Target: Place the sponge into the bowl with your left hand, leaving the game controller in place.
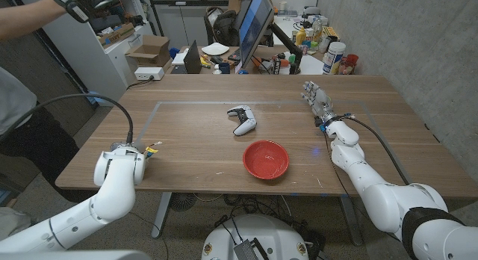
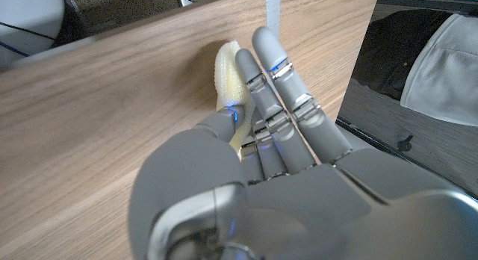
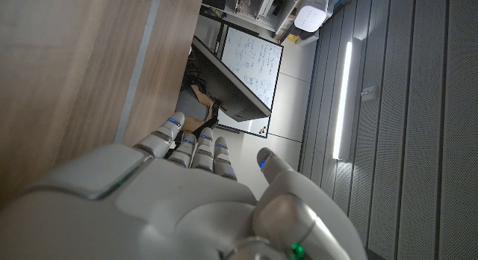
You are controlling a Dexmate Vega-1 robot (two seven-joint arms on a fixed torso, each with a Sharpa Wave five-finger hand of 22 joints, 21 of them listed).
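The sponge [image 2: 227,66] is not yet in the bowl [image 1: 266,160]. In the left wrist view the pale yellow sponge stands on edge against the wooden table [image 1: 194,152], and the left hand [image 2: 258,140] has it pinched between the thumb and the straight fingers [image 2: 287,81] laid beside it; whether it has left the wood cannot be told. In the head view the left hand [image 1: 146,149] sits well to the left of the red bowl, near the table's left edge, with a yellow cable tag at its wrist.

The bowl looks empty and stands near the front middle of the table. The game controller [image 1: 242,119], white and black, lies just behind the bowl, apart from it and from both hands, so that part of the task holds so far.

The right hand [image 1: 317,98] stands well to the right of and behind the bowl, its fingers pressed together and straight, holding nothing.

By this reading, 1 step, the grasp, seems done or nearly so. 2 remain: carrying the sponge rightward to the bowl, and releasing it inside, keeping clear of the controller just behind.
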